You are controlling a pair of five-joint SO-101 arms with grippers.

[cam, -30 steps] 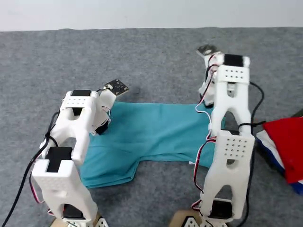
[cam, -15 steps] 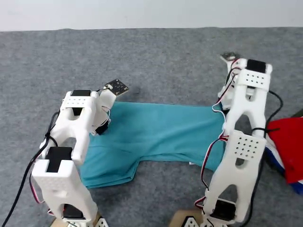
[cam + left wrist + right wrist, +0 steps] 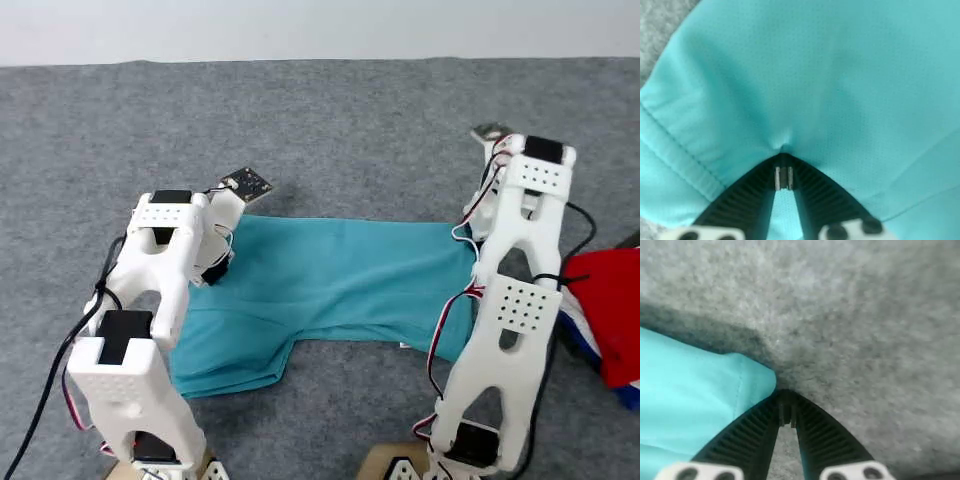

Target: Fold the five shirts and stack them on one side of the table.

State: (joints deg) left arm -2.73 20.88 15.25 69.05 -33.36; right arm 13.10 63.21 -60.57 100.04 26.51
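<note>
The left arm (image 3: 160, 270) bends forward and low, its tool (image 3: 784, 175) pointing down with the fingertips pinched together on a pucker of the teal shirt (image 3: 840, 75). The right arm (image 3: 515, 290) stretches farther forward, its tool (image 3: 785, 412) also down, tips closed at the shirt's corner.

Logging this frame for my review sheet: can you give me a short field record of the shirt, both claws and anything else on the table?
surface: grey table cover
shirt in work: teal shirt, lying flat, spread sideways between the two arms
left claw: closed, pinching a pucker of the teal fabric
right claw: closed at the shirt's far right corner, holding nothing
other clothing: red garment with white and blue parts, at the table's right edge
</note>
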